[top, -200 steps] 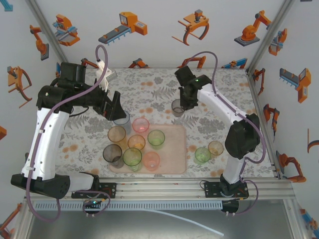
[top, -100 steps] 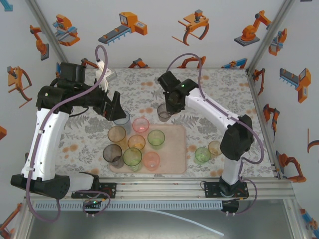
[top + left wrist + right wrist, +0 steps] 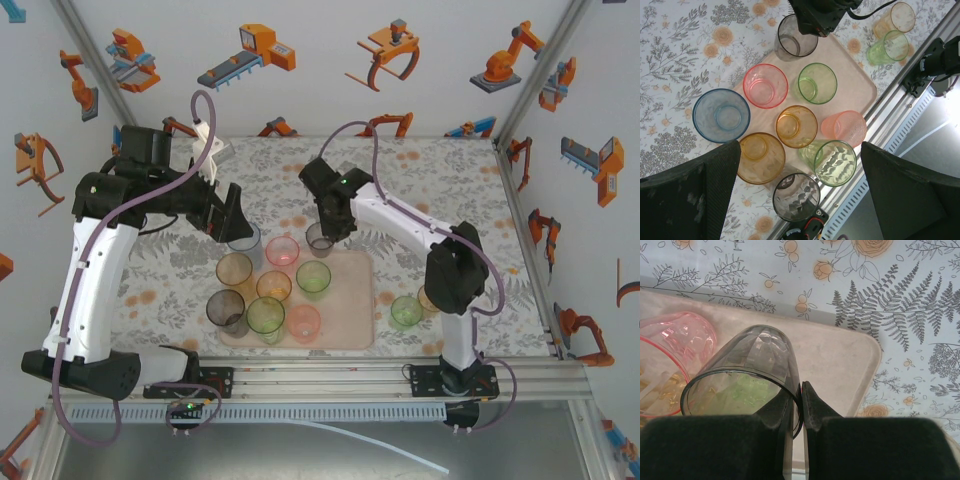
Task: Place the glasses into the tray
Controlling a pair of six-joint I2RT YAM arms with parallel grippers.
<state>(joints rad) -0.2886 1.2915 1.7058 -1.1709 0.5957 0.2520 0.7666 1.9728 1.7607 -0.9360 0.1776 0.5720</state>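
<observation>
The floral-clothed table (image 3: 450,190) is carrying everything, and across its middle the pale pink tray (image 3: 352,312) is lying flat, its right side bare and offering the obvious landing spot. Most of the glasses (image 3: 273,287) are standing mouths-up in a close cluster on the tray's left and middle, which is leaving room for the rest. The right gripper (image 3: 801,401) is reaching over the tray's far edge with its jaws pressed together on the wall of a grey tumbler (image 3: 747,365), one finger inside the rim and one outside. That pinch suits a thin-walled cup and is leaving its base free for setting down; whether the base is touching the tray I cannot tell. The left gripper (image 3: 228,220) is hovering with jaws spread wide above a blue tumbler (image 3: 721,115) standing just beside the tray's far-left corner, holding still and idle. Near the right arm's base, a green tumbler (image 3: 406,312) and an orange tumbler (image 3: 432,297) are waiting side by side on the cloth, off the tray.
</observation>
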